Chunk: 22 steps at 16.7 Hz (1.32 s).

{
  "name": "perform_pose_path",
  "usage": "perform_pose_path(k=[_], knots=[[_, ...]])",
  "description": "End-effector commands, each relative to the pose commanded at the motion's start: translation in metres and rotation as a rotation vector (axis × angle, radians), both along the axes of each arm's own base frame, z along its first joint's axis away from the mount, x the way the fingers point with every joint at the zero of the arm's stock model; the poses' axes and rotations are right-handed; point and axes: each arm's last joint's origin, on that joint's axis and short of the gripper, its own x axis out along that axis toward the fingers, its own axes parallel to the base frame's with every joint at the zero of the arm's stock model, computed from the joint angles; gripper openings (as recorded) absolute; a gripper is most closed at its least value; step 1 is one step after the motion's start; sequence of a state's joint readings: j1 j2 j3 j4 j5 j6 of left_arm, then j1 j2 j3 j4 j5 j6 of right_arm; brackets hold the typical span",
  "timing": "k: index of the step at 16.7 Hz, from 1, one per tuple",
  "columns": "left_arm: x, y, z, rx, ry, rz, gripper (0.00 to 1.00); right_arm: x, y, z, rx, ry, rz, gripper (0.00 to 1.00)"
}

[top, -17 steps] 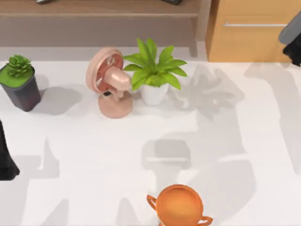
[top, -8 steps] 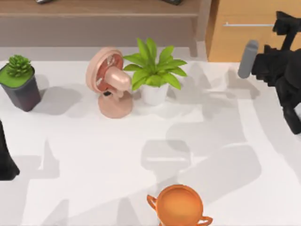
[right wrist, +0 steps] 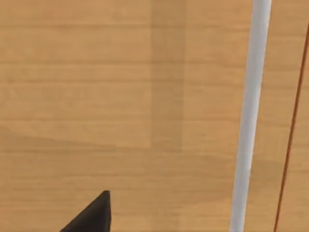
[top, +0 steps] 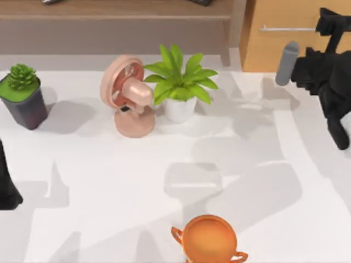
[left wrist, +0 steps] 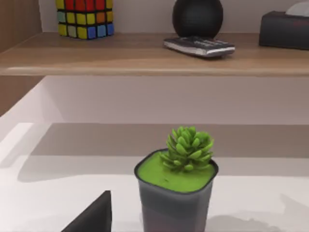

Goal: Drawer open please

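the drawer (top: 285, 35) sits at the far right corner of the bench (top: 109, 181), its wooden front closed flush with a thin silver bar handle (top: 288, 28) running across it. the right gripper (top: 328, 24) is up against the drawer front near the right end of the handle, the black arm reaching in from the bench's right side; whether its fingers are spread or pressed together i cannot tell. in the right wrist view the drawer front (right wrist: 120, 96) is very close, with the handle (right wrist: 248, 116) crossing it. the left arm (top: 6, 186) is parked at the bench's left edge. a succulent in a dark pot (top: 23, 94), a pink fan (top: 127, 96), a leafy plant in a white pot (top: 180, 82) and an orange two-handled pot (top: 209, 238) stand on the bench.
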<state>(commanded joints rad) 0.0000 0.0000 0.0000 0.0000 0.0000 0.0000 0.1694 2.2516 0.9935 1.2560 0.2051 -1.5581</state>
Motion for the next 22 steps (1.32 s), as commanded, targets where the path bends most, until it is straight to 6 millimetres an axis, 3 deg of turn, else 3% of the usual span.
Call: perform_pose_path(k=[3,7,20,22], knots=[[0.0000,0.0000,0.0000,0.000,0.000,0.000,1.00,0.0122,0.0004,-0.0003,0.000,0.000,0.000,1.00],[0.0000,0.0000,0.0000,0.000,0.000,0.000,1.00,0.0142,0.0005,-0.0002,0.000,0.000,0.000,1.00],[0.0000,0.0000,0.0000,0.000,0.000,0.000,1.00,0.0142,0.0005,-0.0002,0.000,0.000,0.000,0.02],[0.0000,0.0000,0.0000,0.000,0.000,0.000,1.00,0.0142,0.0005,-0.0002,0.000,0.000,0.000,0.00]])
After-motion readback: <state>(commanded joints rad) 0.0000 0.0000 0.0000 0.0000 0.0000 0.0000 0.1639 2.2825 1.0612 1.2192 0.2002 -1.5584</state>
